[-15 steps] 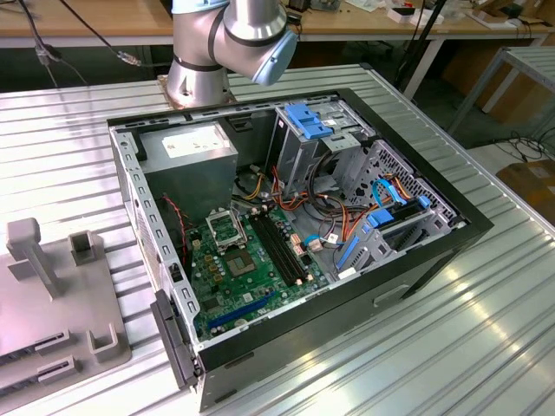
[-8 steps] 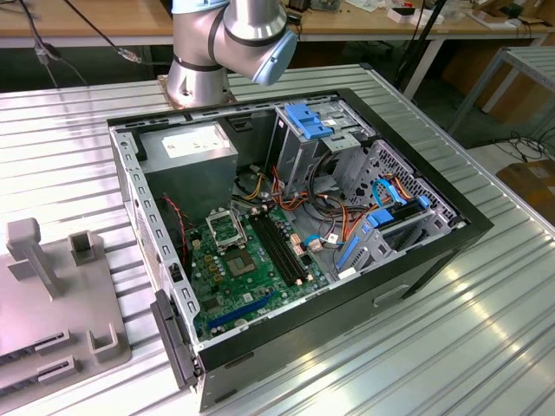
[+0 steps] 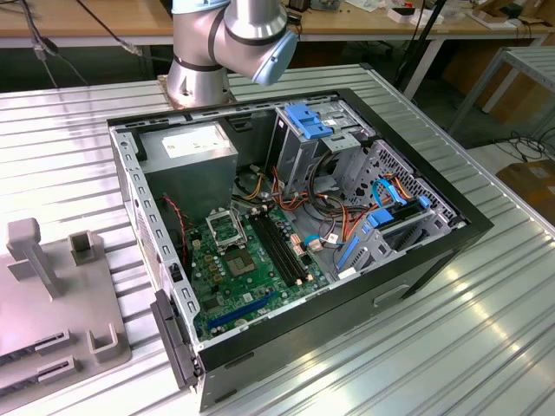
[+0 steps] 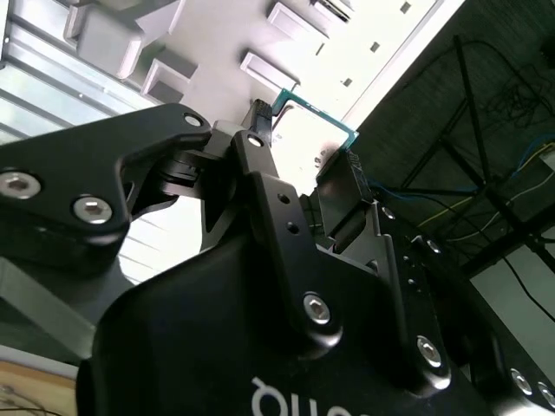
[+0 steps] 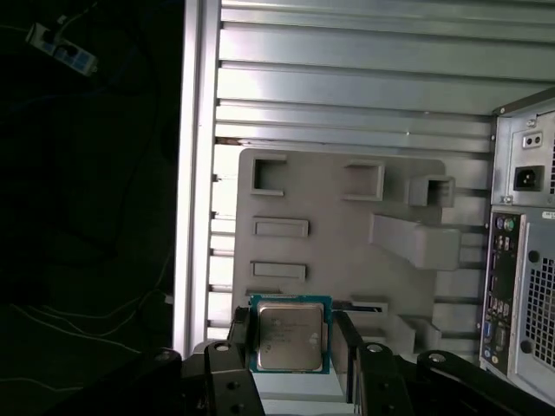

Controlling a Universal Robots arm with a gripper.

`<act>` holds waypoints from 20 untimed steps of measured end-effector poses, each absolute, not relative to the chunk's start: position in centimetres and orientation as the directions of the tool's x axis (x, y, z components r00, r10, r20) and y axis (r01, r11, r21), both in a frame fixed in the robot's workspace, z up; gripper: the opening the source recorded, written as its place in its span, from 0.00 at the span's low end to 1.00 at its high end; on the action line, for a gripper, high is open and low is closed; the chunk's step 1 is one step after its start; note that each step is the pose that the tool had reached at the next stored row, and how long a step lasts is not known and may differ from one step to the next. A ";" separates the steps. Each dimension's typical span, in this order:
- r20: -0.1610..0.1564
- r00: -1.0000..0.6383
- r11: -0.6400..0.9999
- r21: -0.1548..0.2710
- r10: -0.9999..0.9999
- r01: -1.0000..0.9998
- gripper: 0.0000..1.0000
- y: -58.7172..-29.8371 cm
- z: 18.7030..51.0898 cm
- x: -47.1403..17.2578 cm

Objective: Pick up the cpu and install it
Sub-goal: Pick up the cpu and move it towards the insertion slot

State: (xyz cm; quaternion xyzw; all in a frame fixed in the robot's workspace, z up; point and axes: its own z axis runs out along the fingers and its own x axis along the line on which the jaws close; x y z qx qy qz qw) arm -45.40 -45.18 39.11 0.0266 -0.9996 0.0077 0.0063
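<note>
Tightly against opposite edges of the cpu [image 5: 289,335]: both fingers [image 5: 343,345].

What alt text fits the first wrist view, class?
A small square silvery-grey chip with a green rim, the cpu, is held between the black gripper's fingers, over a grey moulded tray on a ribbed metal table.

arm [image 3: 221,39]: bent just above its base | gripper [image 5: 292,329]: fingers [image 5: 242,342] pressed on opposite edges of the cpu [image 5: 289,338]

You're in a lab workshop: ribbed metal desk [image 3: 486,347], opened computer case [image 3: 347,321], grey jig plate [image 3: 26,321], wooden desks [image 3: 95,16] and loose cables [image 3: 33,42] at the far side.
</note>
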 end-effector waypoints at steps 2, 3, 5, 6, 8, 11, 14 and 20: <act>0.013 -0.999 0.998 -0.015 -0.053 -0.053 0.47 -45.2 39.1 -45.2; 0.013 -0.999 0.998 -0.015 -0.053 -0.053 0.47 -45.2 39.1 -45.1; 0.013 -0.999 0.998 -0.015 -0.053 -0.053 0.47 -45.2 39.1 -44.9; 0.013 -0.999 0.998 -0.015 -0.053 -0.053 0.47 -45.2 39.1 -44.8; 0.013 -0.999 0.998 -0.015 -0.053 -0.053 0.47 -45.2 39.1 -44.6; 0.013 -0.999 0.998 -0.015 -0.053 -0.053 0.47 -45.2 39.1 -44.5; 0.013 -0.999 0.998 -0.015 -0.053 -0.053 0.47 -45.2 39.1 -44.4; 0.013 -0.999 0.998 -0.015 -0.053 -0.053 0.47 -45.2 39.1 -44.1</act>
